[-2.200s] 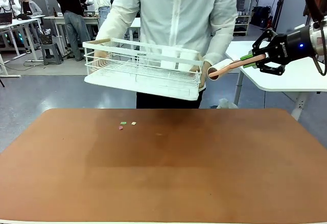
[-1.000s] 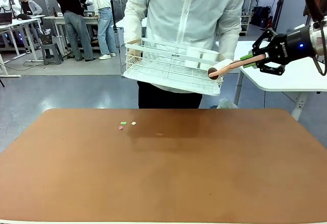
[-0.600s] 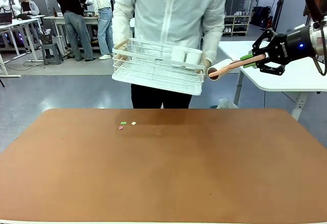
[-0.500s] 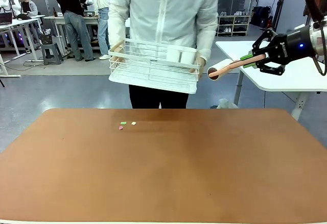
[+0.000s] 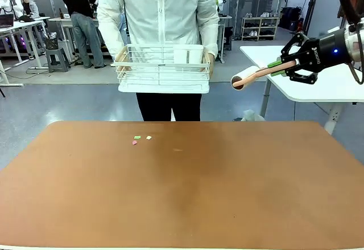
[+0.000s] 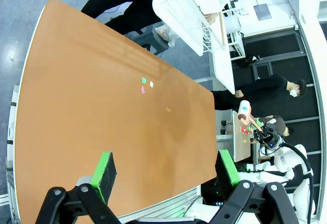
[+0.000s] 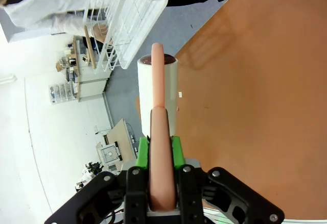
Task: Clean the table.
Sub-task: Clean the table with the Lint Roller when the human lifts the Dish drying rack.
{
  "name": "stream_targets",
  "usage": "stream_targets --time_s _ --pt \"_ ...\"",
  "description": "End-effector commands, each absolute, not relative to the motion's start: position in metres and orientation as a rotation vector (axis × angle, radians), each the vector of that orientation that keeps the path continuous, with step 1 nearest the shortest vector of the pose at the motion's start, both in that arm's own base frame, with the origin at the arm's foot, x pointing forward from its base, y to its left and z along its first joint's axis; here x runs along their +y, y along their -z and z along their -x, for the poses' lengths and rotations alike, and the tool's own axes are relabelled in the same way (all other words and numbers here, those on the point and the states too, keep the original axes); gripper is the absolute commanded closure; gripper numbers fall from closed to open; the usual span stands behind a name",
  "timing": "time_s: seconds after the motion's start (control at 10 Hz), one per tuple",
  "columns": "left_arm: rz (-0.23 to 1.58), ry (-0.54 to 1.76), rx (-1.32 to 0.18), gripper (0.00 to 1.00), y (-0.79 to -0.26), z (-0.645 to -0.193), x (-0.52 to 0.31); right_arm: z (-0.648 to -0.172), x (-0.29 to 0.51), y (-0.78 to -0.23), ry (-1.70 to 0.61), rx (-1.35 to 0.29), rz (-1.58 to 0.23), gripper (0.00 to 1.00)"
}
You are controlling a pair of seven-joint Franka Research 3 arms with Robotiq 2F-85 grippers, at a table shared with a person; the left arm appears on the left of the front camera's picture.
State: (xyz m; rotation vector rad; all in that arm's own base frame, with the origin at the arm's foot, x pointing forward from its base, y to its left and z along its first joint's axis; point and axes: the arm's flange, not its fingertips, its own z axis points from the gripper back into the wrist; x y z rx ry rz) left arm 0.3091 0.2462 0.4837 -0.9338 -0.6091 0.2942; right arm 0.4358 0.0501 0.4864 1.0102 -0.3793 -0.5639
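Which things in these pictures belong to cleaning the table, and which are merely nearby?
Belongs to the job: the table, the small coloured scraps on it, the lint roller held by the right gripper.

Merely nearby: the white wire rack the person carries, the white-topped side table, the open left gripper.

Front camera farther off, facing across the table (image 5: pixel 227 193) at the person (image 5: pixel 162 11), wrist cameras close, sharing it

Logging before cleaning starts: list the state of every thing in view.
table, dirty, small scraps on it
scraps, lying loose toward the far edge
lint roller, held in the air
right gripper, shut on lint roller
left gripper, open, over the table
wire rack, carried by the person
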Motion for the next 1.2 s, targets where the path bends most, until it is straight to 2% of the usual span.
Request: stream_targets --time_s 0.0,0.2,0.3,0.4,0.6,0.8,1.1 --pt "0.946 -0.277 -0.621 0.0 -0.484 -0.307 0.248 -0.437 0.037 -0.514 0.372 -0.405 -0.907 0.79" --pt "0.946 -0.277 -0.621 0.0 -0.484 -0.307 0.248 -0.472 0.036 -0.554 0.072 -0.373 -0.794 0.79" --pt "0.946 -0.277 -0.621 0.0 -0.484 -0.307 0.248 -0.508 0.047 -0.561 -0.105 -0.293 -0.789 0.79" --pt "0.946 -0.277 -0.621 0.0 -0.484 -0.307 0.248 -0.547 0.07 -0.547 -0.205 -0.218 -0.744 0.79" --pt "0.946 -0.277 -0.621 0.0 -0.484 -0.307 0.248 -0.584 0.117 -0.509 -0.139 -0.04 -0.68 0.79" --pt "0.946 -0.277 -0.621 0.0 -0.484 -0.307 0.248 -0.579 0.145 -0.491 -0.139 -0.04 -0.665 0.79" --pt "0.946 -0.277 -0.621 0.0 -0.484 -0.307 0.248 -0.579 0.129 -0.483 -0.175 -0.056 -0.711 0.79"
